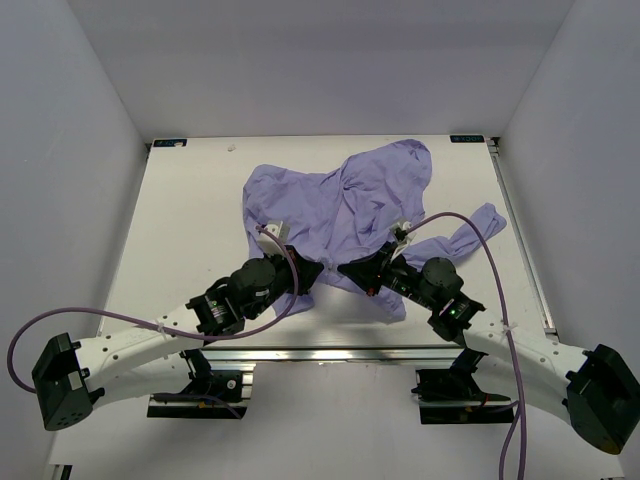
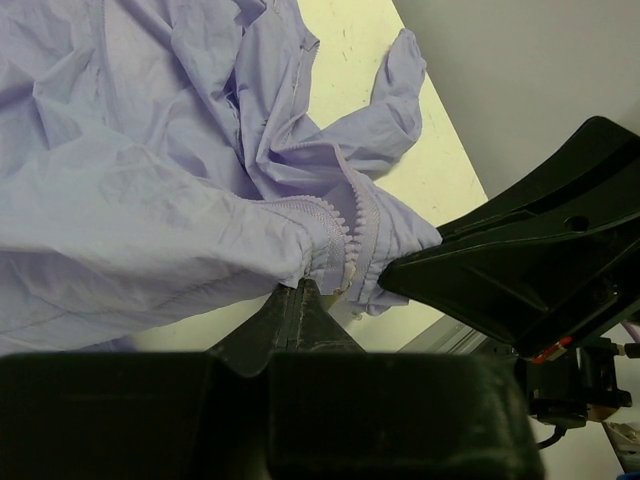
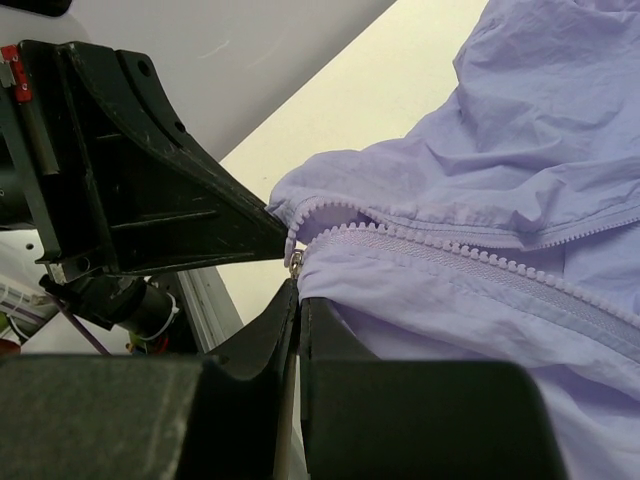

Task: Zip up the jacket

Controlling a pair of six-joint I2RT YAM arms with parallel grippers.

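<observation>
The jacket point(image 1: 340, 205) hem, held above the table's point(image 1: 190, 220) middle.
Both jaws pinch opposite zipper sides point(image 3: 440, 250), likely to join them.

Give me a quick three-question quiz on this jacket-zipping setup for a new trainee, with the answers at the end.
1. True or false: the thin lavender-purple fabric jacket on the white table is zipped along its full length.
2. Where do the left gripper and right gripper meet? A) at the jacket's near edge, by the end of the zipper; B) at its far edge; C) on a sleeve tip.
3. Fill in: both grippers are ___ on the jacket.
Key: 1 false, the zipper's two sides lie apart; 2 A; 3 shut.
</observation>
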